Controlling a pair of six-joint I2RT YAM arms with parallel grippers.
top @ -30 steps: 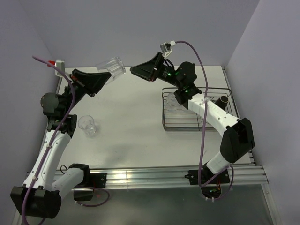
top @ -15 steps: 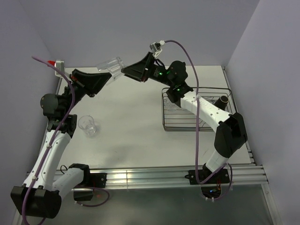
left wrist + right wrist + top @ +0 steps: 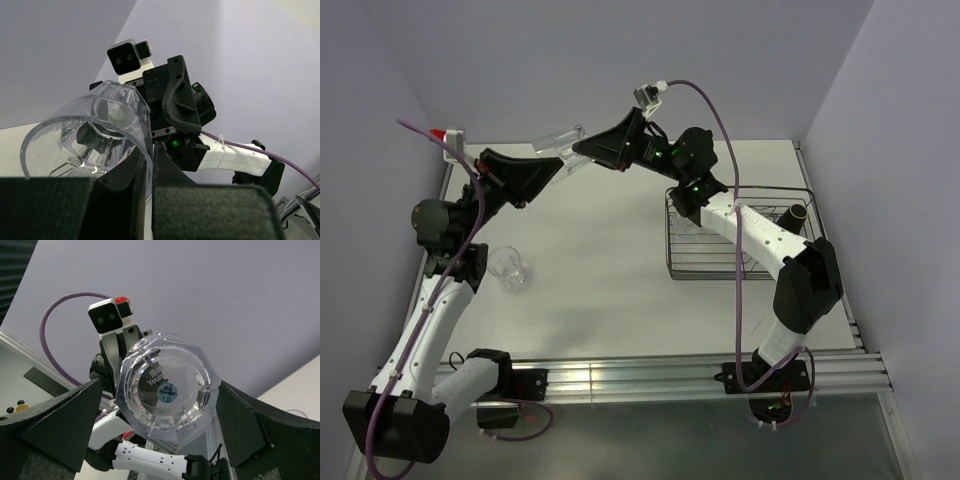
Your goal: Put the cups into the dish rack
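Leaving one clear tumbler (image 3: 508, 268) upright on the table (image 3: 600, 260) at left. Pinching the side wall of a second tumbler (image 3: 558, 143) in the left gripper (image 3: 552, 160), raised high and tipped sideways. Flanking its faceted base with the right gripper (image 3: 582, 148), fingers spread wide, contact impossible to tell. Showing the dish rack (image 3: 740, 272) at right, a brown mug (image 3: 798, 213) at its far right corner.

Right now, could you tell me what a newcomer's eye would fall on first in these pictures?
A clear cup held in mid-air at the back, pinched by the left gripper, with the open right gripper facing its base. Then the wire rack on the right and a lone cup on the left.
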